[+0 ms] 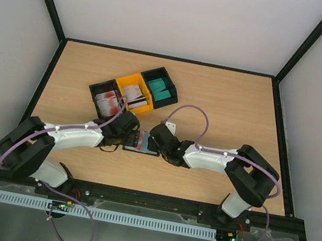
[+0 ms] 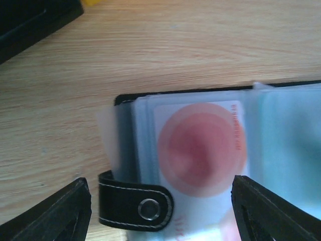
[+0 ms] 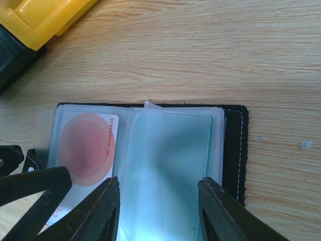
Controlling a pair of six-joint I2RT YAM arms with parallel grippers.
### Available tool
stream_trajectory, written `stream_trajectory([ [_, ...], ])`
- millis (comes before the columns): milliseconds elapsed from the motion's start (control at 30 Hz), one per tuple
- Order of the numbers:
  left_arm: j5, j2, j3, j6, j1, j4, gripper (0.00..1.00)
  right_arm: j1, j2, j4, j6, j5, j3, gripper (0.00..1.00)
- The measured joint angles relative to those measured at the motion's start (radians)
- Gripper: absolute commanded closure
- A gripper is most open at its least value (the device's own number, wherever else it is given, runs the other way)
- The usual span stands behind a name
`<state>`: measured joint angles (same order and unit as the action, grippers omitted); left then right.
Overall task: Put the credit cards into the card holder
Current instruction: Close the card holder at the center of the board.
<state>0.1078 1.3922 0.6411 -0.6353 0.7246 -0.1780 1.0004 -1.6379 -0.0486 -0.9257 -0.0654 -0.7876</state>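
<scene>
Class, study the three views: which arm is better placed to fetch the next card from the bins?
Left. The left gripper hangs open over the card holder, holding nothing, and the bins lie on its side. The right gripper sits over the holder's right page, seemingly steadying it.

You have three bins in a row: one black bin (image 1: 99,91) of red-and-white cards (image 1: 109,102), one yellow bin (image 1: 128,81) of white cards (image 1: 137,98) and one dark bin (image 1: 157,72) of teal cards (image 1: 161,90), but you cannot count the cards in any stack from above. There is one card holder (image 3: 233,150), and in its clear sleeves you can count one red-and-white card (image 3: 88,150). You also have two arms, one left arm (image 1: 71,136) and one right arm (image 1: 210,158), and one small white piece (image 1: 171,125) that is too small to identify.
</scene>
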Motion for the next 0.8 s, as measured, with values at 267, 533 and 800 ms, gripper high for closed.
stream_trajectory([
  [267, 0.175, 0.091, 0.043, -0.033, 0.051, -0.106, 0.38, -0.012, 0.000, -0.010, 0.000, 0.009, 0.013, 0.57],
  [533, 0.300, 0.007, 0.048, -0.087, 0.056, -0.173, 0.51, -0.020, 0.000, -0.017, 0.000, 0.019, 0.018, 0.57],
  [800, 0.340, 0.055, 0.048, -0.092, 0.056, -0.185, 0.63, -0.024, 0.000, -0.021, -0.001, 0.027, 0.020, 0.57],
])
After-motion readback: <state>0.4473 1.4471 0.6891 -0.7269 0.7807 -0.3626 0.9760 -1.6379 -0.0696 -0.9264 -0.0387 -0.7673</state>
